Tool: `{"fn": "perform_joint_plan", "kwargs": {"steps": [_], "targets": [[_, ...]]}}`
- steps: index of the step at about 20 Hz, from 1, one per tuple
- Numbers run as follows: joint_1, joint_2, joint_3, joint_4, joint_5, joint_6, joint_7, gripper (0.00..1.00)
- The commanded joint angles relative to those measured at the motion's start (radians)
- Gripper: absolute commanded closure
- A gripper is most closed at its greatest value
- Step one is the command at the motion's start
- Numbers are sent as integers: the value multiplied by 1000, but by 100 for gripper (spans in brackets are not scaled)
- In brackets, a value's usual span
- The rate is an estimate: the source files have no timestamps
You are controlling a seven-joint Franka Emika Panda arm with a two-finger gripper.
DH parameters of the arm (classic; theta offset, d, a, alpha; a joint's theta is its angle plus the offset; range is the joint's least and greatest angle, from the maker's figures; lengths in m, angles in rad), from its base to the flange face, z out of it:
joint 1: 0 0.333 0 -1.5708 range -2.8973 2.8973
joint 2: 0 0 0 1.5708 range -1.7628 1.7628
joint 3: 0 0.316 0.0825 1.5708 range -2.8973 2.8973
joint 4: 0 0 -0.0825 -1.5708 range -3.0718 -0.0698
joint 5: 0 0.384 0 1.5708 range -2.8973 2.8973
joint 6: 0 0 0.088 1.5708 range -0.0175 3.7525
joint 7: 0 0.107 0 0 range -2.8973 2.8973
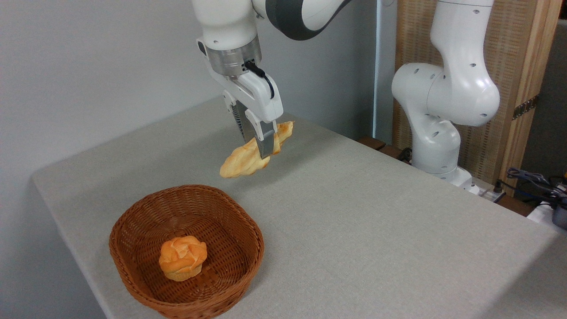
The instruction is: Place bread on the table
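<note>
Nearest the camera, toward the table's front-left edge, a brown woven wicker basket [186,252] holding one small round orange bun [183,258] on its floor; the bun is no part of the task and lies well apart from the work. Around and beyond the basket, the table [376,230], a light grey-beige cloth-like top, bare over its middle and right side. Farther back, above the table's rear-left part and beyond the basket's far rim, the bread [252,153]: an elongated, pale golden braided loaf with tapered ends, lobed along its surface, tilted so that its nearer end hangs lower than its farther end. It is clear of the basket and appears to hang above the table top without touching it. The gripper [261,139] points downward and is closed on the loaf somewhat past its middle, one finger [266,141] visible across the near side, the other hidden behind. At the far right, the arm's white base [443,133] beside the table's rear edge. Progress, as judged: lifting out of the basket is done; lowering the loaf to the bare table and releasing it remain
</note>
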Motion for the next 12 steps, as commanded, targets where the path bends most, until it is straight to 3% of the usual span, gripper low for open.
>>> {"fn": "perform_joint_plan", "kwargs": {"steps": [1,12], "targets": [[-6,-13,6,-7,13,10,-12,0],[-6,-13,7,-1,42,8,-14,0]]}}
